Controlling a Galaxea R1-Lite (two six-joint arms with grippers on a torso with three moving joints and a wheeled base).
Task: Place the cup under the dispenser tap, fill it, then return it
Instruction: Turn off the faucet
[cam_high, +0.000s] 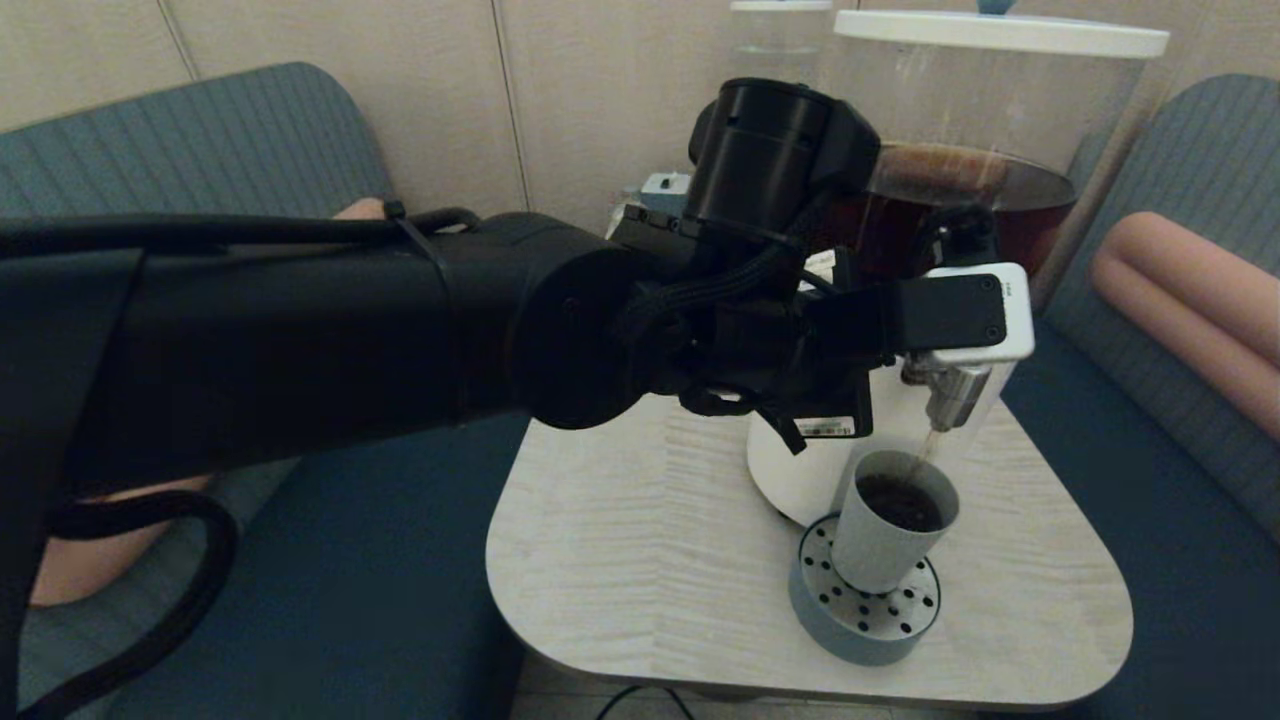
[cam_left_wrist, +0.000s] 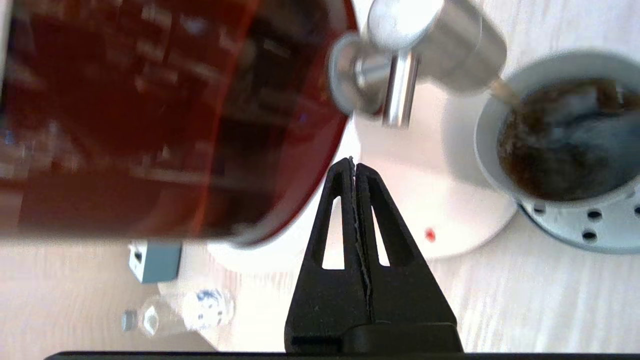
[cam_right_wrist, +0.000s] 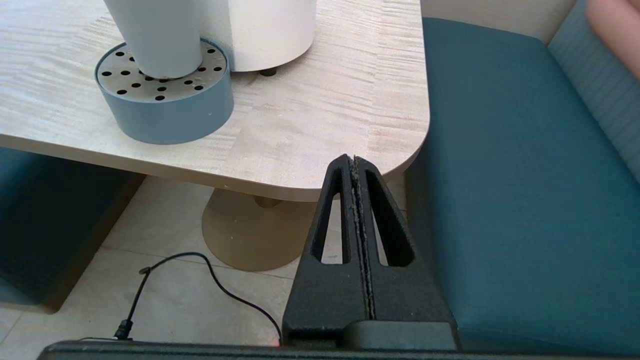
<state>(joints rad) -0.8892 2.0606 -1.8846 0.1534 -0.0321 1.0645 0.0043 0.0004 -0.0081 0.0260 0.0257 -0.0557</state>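
The grey-blue cup (cam_high: 885, 545) stands upright on a round perforated drip tray (cam_high: 862, 622), directly under the steel dispenser tap (cam_high: 955, 395). A thin brown stream (cam_high: 928, 445) runs from the tap into the cup, which holds dark liquid (cam_left_wrist: 565, 145). My left arm (cam_high: 500, 320) reaches across to the dispenser. The left gripper (cam_left_wrist: 353, 165) is shut on nothing, hovering beside the tank (cam_left_wrist: 150, 115) and just short of the tap (cam_left_wrist: 430, 45). My right gripper (cam_right_wrist: 354, 161) is shut and empty, low off the table's near right corner.
The dispenser's white base (cam_high: 800, 470) sits at the back of the small wooden table (cam_high: 650, 540). A small clear bottle (cam_left_wrist: 200, 307) and a blue-grey box (cam_left_wrist: 155, 260) lie behind it. Teal benches (cam_right_wrist: 500, 175) flank the table; a cable (cam_right_wrist: 200, 262) lies on the floor.
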